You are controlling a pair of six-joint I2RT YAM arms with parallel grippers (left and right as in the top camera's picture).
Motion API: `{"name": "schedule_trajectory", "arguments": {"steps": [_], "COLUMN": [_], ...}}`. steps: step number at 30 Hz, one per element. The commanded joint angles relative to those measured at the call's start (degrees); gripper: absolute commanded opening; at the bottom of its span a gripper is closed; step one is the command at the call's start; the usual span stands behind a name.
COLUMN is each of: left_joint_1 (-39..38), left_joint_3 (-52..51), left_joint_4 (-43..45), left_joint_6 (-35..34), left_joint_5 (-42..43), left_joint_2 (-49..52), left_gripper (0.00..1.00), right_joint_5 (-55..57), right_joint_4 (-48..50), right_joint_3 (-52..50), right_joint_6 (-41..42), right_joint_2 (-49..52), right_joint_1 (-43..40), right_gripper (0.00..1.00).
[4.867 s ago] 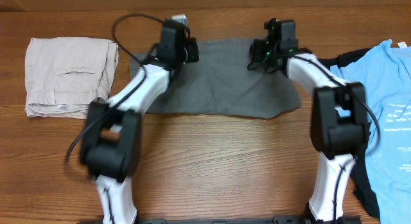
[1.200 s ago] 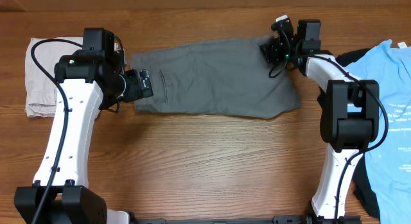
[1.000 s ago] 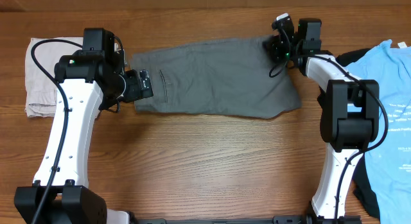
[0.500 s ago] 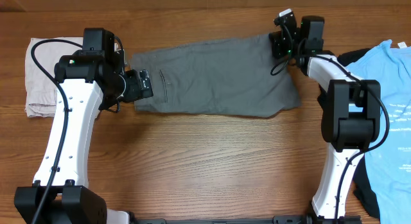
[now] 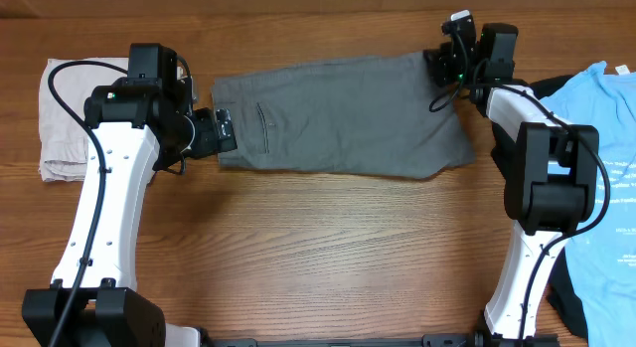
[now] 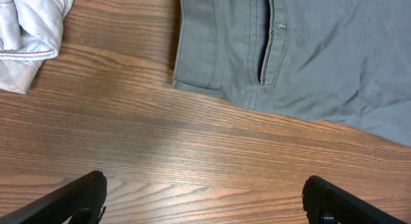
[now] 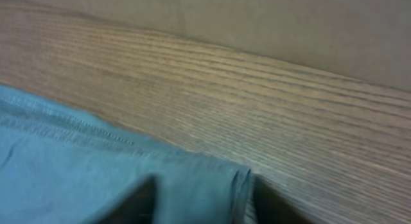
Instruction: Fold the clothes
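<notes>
Mid-grey woven shorts (image 5: pixel 343 118) lie spread flat across the upper middle of the overhead frame on the brown wood-grain surface (image 5: pixel 328 248), waistband end toward frame left, slit back pocket facing up near that end. Left hand (image 5: pixel 221 133) sits just beside the waistband edge at frame left; the left wrist view shows its two black fingertips (image 6: pixel 80 193) at the bottom corners of the frame, spread fully wide, bare wood between them and nothing held, the shorts' corner and pocket slit lying above them. Right hand (image 5: pixel 449 64) is at the shorts' upper right corner. The right wrist view is blurred: two dark fingers (image 7: pixel 138 197) seem to stand apart with the hemmed corner of grey cloth lying flat between them, so the hand looks partly open and not pinching. Folded beige shorts (image 5: pixel 99 113) rest at the frame's left edge, well apart from the grey pair. A light-blue printed T-shirt (image 5: pixel 596 178) lies over a black garment (image 5: pixel 542 88) at the right edge.
</notes>
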Motion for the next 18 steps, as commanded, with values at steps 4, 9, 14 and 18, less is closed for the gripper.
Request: {"name": "schedule_trajectory", "arguments": {"steps": [4, 9, 14, 18], "left_joint_1": [0.33, 0.31, 0.33, 0.33], "left_joint_3": [0.13, 0.13, 0.02, -0.48], "left_joint_4": [1.81, 2.16, 2.14, 4.44], "left_joint_6": [-0.59, -0.59, -2.80, -4.70], "left_joint_5": [0.02, -0.22, -3.19, -3.10], "left_joint_2": [0.35, 0.48, 2.40, 6.32], "left_gripper": [1.00, 0.99, 1.00, 1.00], "right_joint_5": [-0.42, -5.97, -10.19, -10.19], "right_joint_4": [-1.29, -12.87, -28.06, -36.13], "right_joint_3": [0.96, 0.96, 0.96, 0.81], "right_joint_6": [10.19, 12.46, 15.08, 16.55], "right_joint_2": [-6.69, -17.20, -23.34, -22.80], "right_joint_1": [-0.55, 0.35, 4.46, 8.87], "right_gripper": [0.75, 0.75, 0.75, 0.75]}}
